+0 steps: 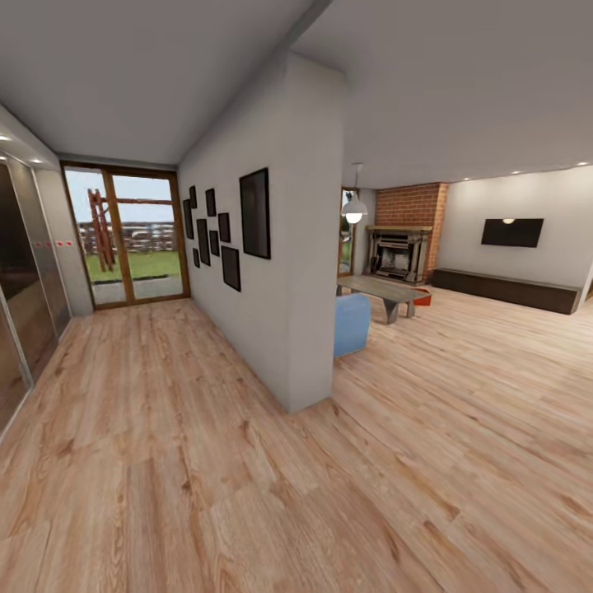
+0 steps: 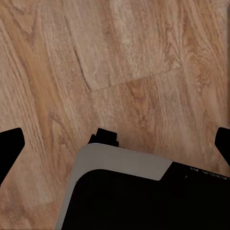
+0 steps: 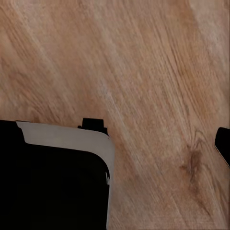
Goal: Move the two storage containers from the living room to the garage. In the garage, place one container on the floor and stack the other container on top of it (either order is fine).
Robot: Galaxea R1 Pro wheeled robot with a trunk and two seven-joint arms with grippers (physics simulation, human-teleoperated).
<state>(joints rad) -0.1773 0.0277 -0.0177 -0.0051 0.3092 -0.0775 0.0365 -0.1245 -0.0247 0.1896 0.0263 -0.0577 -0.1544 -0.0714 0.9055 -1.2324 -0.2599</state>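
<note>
Head view: you face a white partition wall [image 1: 284,272] that splits the scene. To its left, a hallway runs to wood-framed glass doors [image 1: 132,239]; dark picture frames [image 1: 254,212] hang on the wall's hallway side. To its right, the living room [image 1: 461,272] opens up, with a brick fireplace [image 1: 403,239], a low table [image 1: 383,290], the blue end of a sofa [image 1: 352,323] just beside the wall, a pendant lamp [image 1: 354,210] and a dark wall screen [image 1: 512,232].

Storage containers: you can see a small orange-red shape [image 1: 422,298] on the floor at the far end of the table, near the fireplace. It is partly hidden by the table, and too small to tell whether it is one bin or two.

Left gripper [image 2: 115,143]: dark fingertips [image 2: 9,143] sit at opposite edges of the left wrist view, spread wide, nothing between them but light wood-plank flooring [image 2: 129,62] and the robot's own grey-edged base.

Right gripper [image 3: 115,139]: one fingertip [image 3: 223,143] shows at the frame edge; the other side is lost against the dark base, so you cannot tell the spread.

Both claws hang over the planks, well apart from the orange-red shape across the room.
</note>
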